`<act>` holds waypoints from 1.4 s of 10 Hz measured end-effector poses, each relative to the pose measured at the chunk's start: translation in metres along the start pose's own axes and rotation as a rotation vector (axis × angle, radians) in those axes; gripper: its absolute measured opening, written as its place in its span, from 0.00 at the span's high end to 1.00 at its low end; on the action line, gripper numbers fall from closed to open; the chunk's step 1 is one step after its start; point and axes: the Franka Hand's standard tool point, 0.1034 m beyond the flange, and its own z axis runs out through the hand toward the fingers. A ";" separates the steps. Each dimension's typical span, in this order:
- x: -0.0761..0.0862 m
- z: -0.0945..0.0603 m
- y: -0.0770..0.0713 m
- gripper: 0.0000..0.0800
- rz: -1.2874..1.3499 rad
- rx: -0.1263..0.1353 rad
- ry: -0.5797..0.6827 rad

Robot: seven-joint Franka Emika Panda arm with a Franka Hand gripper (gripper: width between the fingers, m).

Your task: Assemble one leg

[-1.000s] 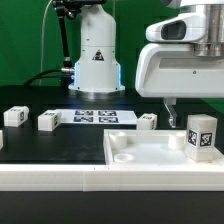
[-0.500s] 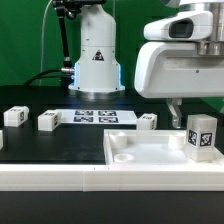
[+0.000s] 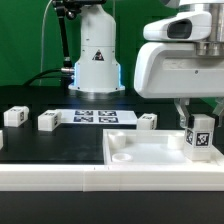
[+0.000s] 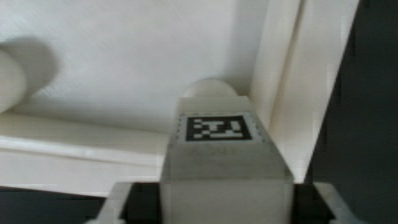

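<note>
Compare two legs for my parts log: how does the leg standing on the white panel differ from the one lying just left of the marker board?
The leg on the panel stands upright; the leg by the marker board lies low on the table. The first sits under the gripper, whose jaws flank it; the second is alone, untouched. The first rests in the white panel; the second on the dark table. Both are small white blocks with black-and-white tags.

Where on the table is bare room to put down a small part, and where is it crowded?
Free: the dark table in front of the two loose legs, left of the white panel in the exterior view. Crowded: the panel's right corner, where the hand holds a leg.
</note>
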 end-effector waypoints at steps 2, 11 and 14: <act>0.001 0.001 -0.002 0.64 0.245 0.003 0.022; -0.001 0.002 0.000 0.63 1.201 0.034 0.011; -0.001 0.002 0.000 0.63 1.455 0.042 -0.004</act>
